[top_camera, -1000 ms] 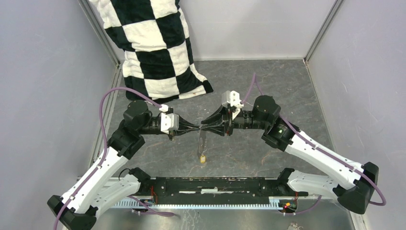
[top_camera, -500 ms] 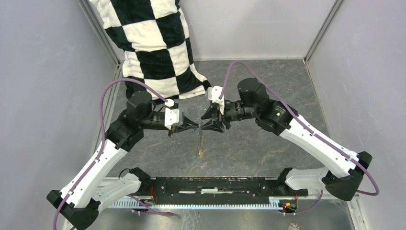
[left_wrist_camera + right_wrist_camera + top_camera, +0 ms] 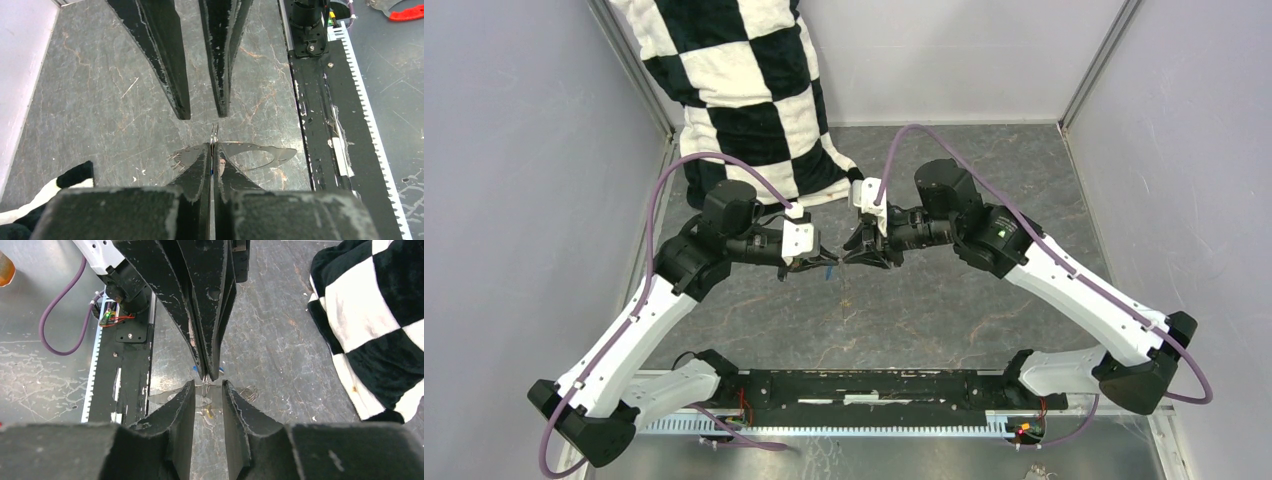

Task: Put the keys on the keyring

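My left gripper (image 3: 214, 145) is shut on the blue key (image 3: 212, 170), a sliver of blue between its pads. The thin wire of the keyring (image 3: 215, 132) sticks out past its tips. In the right wrist view the keyring (image 3: 205, 386) hangs in the gap of my open right gripper (image 3: 206, 385), touching neither finger. The yellow key (image 3: 210, 413) dangles just below it. The left gripper (image 3: 210, 375) points down at that gap, blue (image 3: 220, 371) showing at its tip. From above, the left gripper (image 3: 826, 265) and right gripper (image 3: 852, 258) meet nose to nose over the grey floor.
A black-and-white checkered cloth (image 3: 744, 90) hangs at the back left, its lower corner close behind the grippers. Grey walls close in the left, right and back. The black base rail (image 3: 864, 390) runs along the near edge.
Both arms have turned a little, keeping the wire loop in nearly the same place. The yellow key no longer shows low near the floor from above. The right gripper's jaws now stand apart around the wire.
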